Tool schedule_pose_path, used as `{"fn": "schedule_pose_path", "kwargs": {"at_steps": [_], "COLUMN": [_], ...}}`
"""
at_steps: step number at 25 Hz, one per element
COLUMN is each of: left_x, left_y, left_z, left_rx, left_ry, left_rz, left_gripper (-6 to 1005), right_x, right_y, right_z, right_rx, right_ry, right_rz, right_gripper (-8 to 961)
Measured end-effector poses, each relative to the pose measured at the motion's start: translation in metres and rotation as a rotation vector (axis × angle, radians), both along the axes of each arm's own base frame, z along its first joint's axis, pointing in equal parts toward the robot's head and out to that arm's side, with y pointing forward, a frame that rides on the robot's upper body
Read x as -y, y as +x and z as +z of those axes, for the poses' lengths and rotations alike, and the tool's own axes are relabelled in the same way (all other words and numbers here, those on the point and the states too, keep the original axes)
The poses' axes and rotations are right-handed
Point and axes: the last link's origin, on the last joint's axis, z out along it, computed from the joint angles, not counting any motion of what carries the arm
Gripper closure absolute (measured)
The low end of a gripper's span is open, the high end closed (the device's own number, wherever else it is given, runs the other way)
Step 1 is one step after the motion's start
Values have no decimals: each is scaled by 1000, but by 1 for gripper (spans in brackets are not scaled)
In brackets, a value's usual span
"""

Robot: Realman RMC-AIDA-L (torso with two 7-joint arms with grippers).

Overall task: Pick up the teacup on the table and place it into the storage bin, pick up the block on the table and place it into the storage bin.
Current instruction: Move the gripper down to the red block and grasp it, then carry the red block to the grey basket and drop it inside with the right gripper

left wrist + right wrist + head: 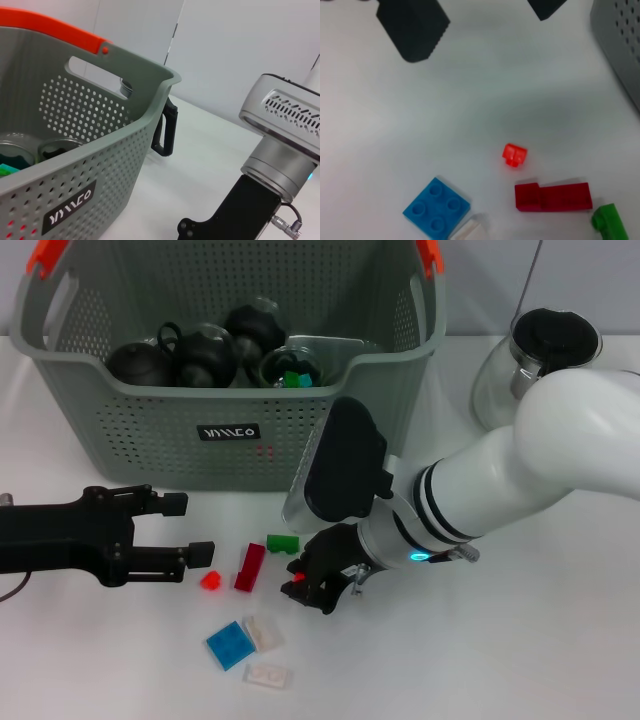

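Note:
The grey-green storage bin (pixel 120 435) stands at the back, and also shows in the left wrist view (pixel 85 107) and the right wrist view (pixel 620 45). Inside it are dark round teaware (pixel 205 355) and a glass bowl (pixel 300 365) with green and blue bits. No teacup shows on the table. Loose blocks lie in front: a small red one (pixel 210 580) (pixel 514 154), dark red (pixel 250 567) (pixel 552 196), green (pixel 282 542), blue (pixel 230 645) (pixel 436 207). My left gripper (pixel 192 530) is open, raised beside the small red block. My right gripper (pixel 315 580) hangs low beside a red bit (pixel 294 582).
A glass jug with a black lid (pixel 540 350) stands at the back right. Two pale clear blocks (pixel 265 632) (pixel 268 676) lie near the blue one. My right arm's wrist (pixel 280 150) fills the space right of the bin.

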Motion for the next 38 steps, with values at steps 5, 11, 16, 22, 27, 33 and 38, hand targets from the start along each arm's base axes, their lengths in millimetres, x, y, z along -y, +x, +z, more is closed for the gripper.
{"fn": "schedule_pose_path", "kwargs": {"at_steps": [5, 11, 16, 22, 27, 33, 38], "left_x": [1, 2, 2, 3, 1, 1, 1], "left_y": [-1, -3, -6, -7, -6, -6, -7], "left_z": [0, 3, 9, 10, 10, 10, 10], "left_rx": [0, 5, 19, 22, 23, 24, 23], "left_ry": [0, 8, 40, 45, 46, 50, 52], "left_rz": [3, 13, 31, 32, 31, 33, 36], "left_gripper": [156, 156, 156, 156, 156, 156, 156], "right_x": [1, -5, -21, -53, -88, -120, -128], "right_y": [-6, -32, -82, -151, -179, -168, -156], "right_z": [4, 40, 121, 209, 208, 162, 146], "right_rx": [-18, -113, -243, -376, -327, -175, -140], "right_ry": [-9, -34, 26, 228, 373, 451, 476], "right_rz": [11, -38, -110, -67, -25, -14, -1], "right_gripper": [651, 752, 750, 748, 746, 743, 741]}}
